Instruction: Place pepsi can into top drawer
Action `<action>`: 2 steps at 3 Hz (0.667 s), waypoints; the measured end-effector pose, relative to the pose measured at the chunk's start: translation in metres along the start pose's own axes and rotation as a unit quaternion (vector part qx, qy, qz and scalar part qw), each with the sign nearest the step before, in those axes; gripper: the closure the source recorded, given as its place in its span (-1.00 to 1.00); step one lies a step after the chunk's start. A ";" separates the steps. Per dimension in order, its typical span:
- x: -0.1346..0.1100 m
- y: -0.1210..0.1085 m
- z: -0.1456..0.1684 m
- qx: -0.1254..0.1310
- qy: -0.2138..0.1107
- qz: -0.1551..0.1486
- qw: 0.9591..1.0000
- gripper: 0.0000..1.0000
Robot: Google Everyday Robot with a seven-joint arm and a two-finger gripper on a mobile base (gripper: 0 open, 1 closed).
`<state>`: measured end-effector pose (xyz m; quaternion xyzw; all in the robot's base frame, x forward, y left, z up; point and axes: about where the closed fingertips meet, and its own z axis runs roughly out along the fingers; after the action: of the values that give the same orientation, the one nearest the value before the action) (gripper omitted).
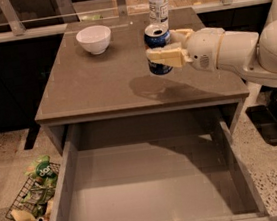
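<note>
The gripper (pixel 160 47) is over the front right part of the desk (pixel 100 87). Its jaws are clamped on the can (pixel 157 38), one on the near side and one on the far side. The can stands upright in the jaws, with its silver top facing up. It seems to hang just above the desk, with a dark shadow under it. A bottle (pixel 157 3) stands just behind the can. A white bowl (pixel 94 39) sits well to the left. The drawer (pixel 148 187) is pulled out below the desk. A wire basket (pixel 32 197) of snack bags sits on the floor to its left.
</note>
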<state>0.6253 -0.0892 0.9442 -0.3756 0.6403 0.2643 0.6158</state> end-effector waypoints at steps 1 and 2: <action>0.008 0.011 -0.052 0.006 0.028 -0.016 0.999 1.00; 0.018 0.025 -0.099 0.005 0.059 -0.023 0.998 1.00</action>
<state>0.5480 -0.1569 0.9337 -0.4018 0.6678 0.2245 0.5850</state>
